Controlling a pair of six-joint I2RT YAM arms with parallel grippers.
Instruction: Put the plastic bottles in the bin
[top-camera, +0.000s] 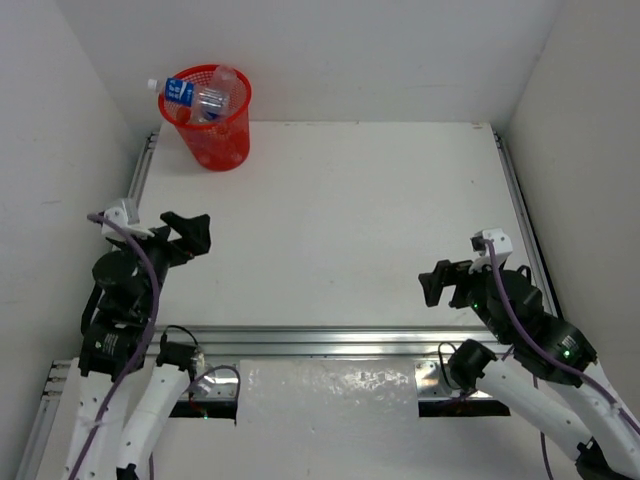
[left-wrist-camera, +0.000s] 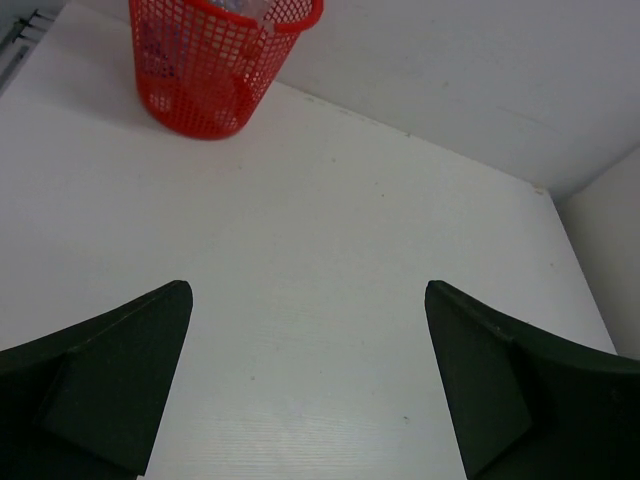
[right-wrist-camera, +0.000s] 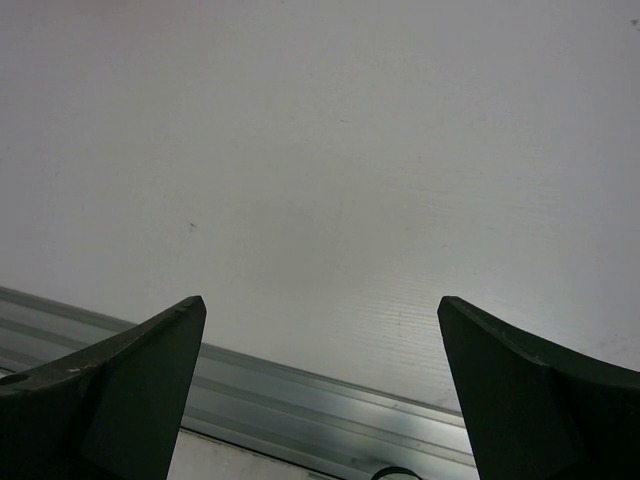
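The red mesh bin (top-camera: 212, 125) stands at the far left corner of the table. Clear plastic bottles (top-camera: 212, 98) fill it, and one with a blue label (top-camera: 177, 92) sticks out over its left rim. The bin also shows at the top left of the left wrist view (left-wrist-camera: 200, 70). My left gripper (top-camera: 192, 233) is open and empty, high on the left side, well short of the bin. My right gripper (top-camera: 440, 283) is open and empty near the front right. No bottle lies on the table.
A metal rail (top-camera: 330, 340) runs along the table's near edge; it also shows in the right wrist view (right-wrist-camera: 330, 400). White walls close in the table at the back and sides.
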